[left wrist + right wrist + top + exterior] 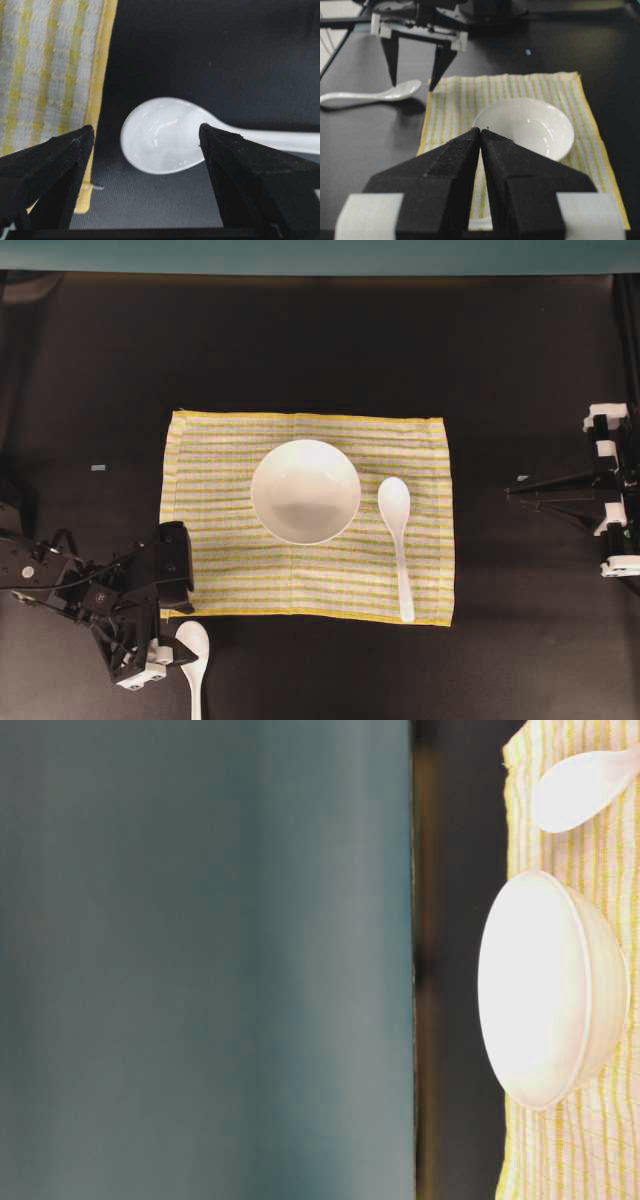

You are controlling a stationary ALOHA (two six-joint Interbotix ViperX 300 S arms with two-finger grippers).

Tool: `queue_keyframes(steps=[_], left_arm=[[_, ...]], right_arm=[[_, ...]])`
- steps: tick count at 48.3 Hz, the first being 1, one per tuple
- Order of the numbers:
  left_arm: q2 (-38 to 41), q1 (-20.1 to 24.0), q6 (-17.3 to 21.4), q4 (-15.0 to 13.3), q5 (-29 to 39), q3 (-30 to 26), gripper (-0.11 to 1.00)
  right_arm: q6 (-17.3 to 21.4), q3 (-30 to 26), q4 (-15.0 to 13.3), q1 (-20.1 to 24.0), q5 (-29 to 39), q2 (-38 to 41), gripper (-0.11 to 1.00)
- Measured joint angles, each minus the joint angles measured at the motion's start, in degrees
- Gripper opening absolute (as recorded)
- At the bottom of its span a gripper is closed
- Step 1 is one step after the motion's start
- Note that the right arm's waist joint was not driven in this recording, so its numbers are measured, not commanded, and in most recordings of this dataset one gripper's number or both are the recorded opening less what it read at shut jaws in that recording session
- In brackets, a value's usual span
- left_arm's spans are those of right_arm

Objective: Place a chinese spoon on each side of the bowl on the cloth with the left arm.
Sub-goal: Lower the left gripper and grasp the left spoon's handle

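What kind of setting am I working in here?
Likely a lab bench staged as a place setting: a black table, a striped cloth with a bowl, and a plain teal backdrop.

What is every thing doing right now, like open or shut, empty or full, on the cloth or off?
Bowl: upright, empty, on the cloth.
Cloth: spread flat on the table.
Spoon on the cloth: lying beside the bowl.
Spoon off the cloth: lying on the bare table.
Left end effector: open, over that spoon, holding nothing.
Right end effector: shut, empty.

Black jointed left arm [90, 590] (exposed cables), tapered black fingers [50, 165]
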Motion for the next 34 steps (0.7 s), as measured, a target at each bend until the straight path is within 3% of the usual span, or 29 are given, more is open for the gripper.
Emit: queue_keyframes(steps=[10,15,23,34], left_arm=[[2.20,0.26,0.00,0.00,-0.53,-0.53,0.75],[3.08,0.70,0.44,0.00,-0.53,-1.32,0.59],[3.52,0.79,1.14,0.00,-0.35,-1.85,0.17],[1.05,0.79,1.49,0.00,2.64,-2.72,0.15]], right_arm=[[0.00,0.09,-0.09,-0.09,-0.18,0.00,0.10],[0.00,0.09,0.00,-0.09,-0.26,0.00,0.10],[0.00,0.09,0.00,-0.09,-0.44,0.09,0.10],[0.00,0.09,0.00,-0.09,-0.53,0.00,0.10]])
